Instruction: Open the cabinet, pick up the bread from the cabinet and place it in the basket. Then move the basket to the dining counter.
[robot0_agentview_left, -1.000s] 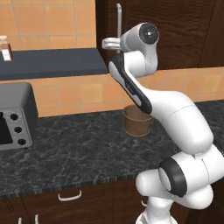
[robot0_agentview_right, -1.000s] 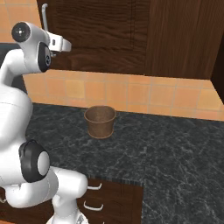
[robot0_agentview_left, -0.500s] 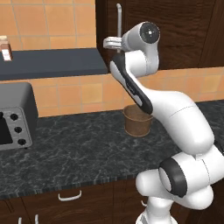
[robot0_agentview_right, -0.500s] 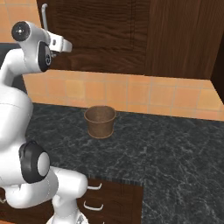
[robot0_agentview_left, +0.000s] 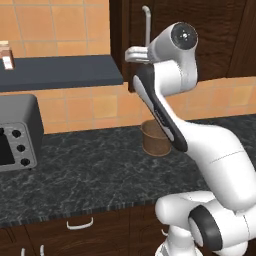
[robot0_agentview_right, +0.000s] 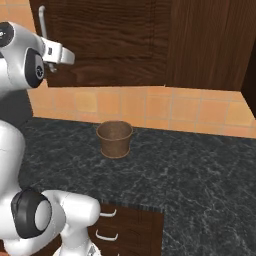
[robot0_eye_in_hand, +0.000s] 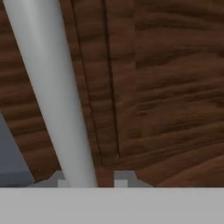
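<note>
Inspector A: Right base view records the cabinet (robot0_agentview_right: 105, 40) as the largest item, dark brown wood grain, mounted on the wall above the tiled backsplash, door slightly ajar.

Inspector B: Confirmed. Below it runs the black-grey speckled tabletop (robot0_agentview_right: 200, 170), with a grey toaster oven (robot0_agentview_left: 15, 132) at its left end in the left base view.

Inspector A: The white arm (robot0_agentview_left: 165, 85) is raised to cabinet height. The basket (robot0_agentview_right: 114, 139) stands upright on the tabletop near the backsplash, beneath the cabinet, well below the hand.

Inspector B: Handle (robot0_eye_in_hand: 52, 92) noted: a long silver bar, crossing the hand view at a slant, close to the camera.

Inspector A: The tool (robot0_eye_in_hand: 89, 181) sits at the handle, the bar passing between its two fingertips (robot0_eye_in_hand: 122, 178). The jaws stand apart on either side of it; whether they press on the bar cannot be determined.

Inspector B: Agreed. Bread not sighted.
</note>
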